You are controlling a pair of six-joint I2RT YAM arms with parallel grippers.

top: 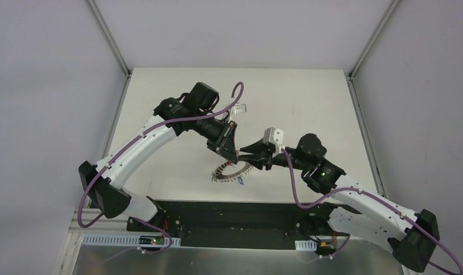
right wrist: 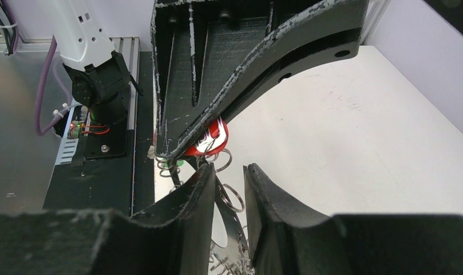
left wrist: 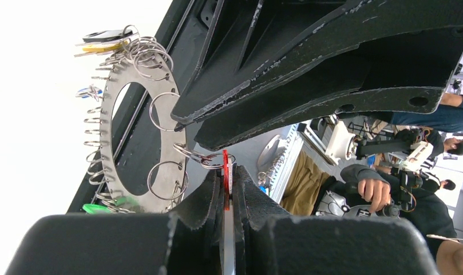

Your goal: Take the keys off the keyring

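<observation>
The keyring (top: 229,173) is a flat silvery ring with a toothed edge and small split rings, and it stands tilted off the table between the two grippers. My left gripper (top: 236,157) is shut on a red-tagged key (left wrist: 225,172), which is still linked to the keyring (left wrist: 111,166) by a split ring. Other keys hang on it: yellow and black tags (left wrist: 103,43) and a green tag (left wrist: 94,208). My right gripper (right wrist: 229,175) is part open around the keyring's plate (right wrist: 232,229), which crosses slantwise between its fingers. The red tag (right wrist: 209,140) shows just beyond them.
The white table (top: 309,109) stretches behind the grippers, with aluminium frame rails (top: 366,51) at its sides. A black base plate (top: 234,217) lies at the near edge between the two arm bases.
</observation>
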